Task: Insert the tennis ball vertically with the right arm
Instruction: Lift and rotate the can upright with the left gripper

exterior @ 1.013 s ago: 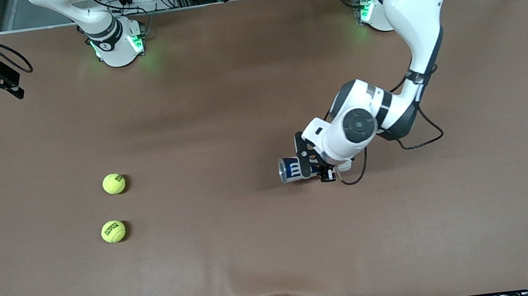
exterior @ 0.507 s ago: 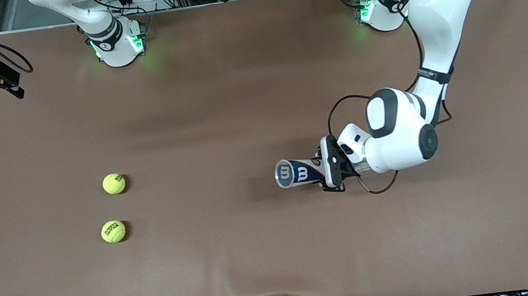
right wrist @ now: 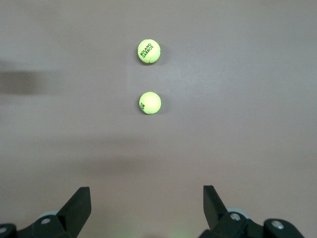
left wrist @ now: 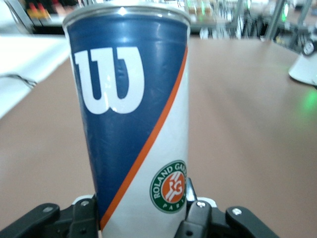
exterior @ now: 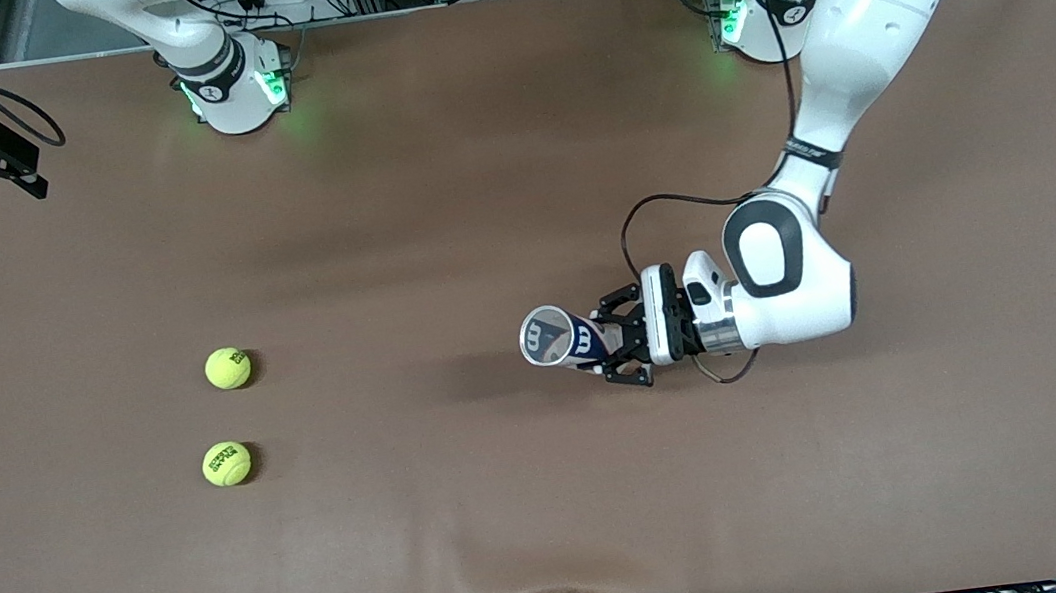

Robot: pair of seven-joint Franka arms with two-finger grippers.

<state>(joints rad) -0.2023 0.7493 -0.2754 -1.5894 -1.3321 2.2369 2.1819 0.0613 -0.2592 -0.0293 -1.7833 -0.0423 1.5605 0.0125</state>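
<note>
Early stage. Left gripper (exterior: 617, 351) is clamped on the can (exterior: 562, 340), tipped up above mid-table, mouth open. Both balls (exterior: 227, 368) (exterior: 227, 463) lie untouched toward the right arm's end. Right gripper (right wrist: 146, 208), fingers spread wide and empty, shows only in its wrist view, above the balls. Pick and insert remain.

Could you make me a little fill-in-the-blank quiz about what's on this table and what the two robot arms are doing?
1. The left gripper is shut on a blue and white ____ with a big W on it.
2. ____ tennis balls lie on the table, one and another nearer the front camera.
3. The right gripper, over the tennis balls, holds ____.
4. The right gripper's fingers stand ____.

Missing words: can; Two; nothing; open
</note>
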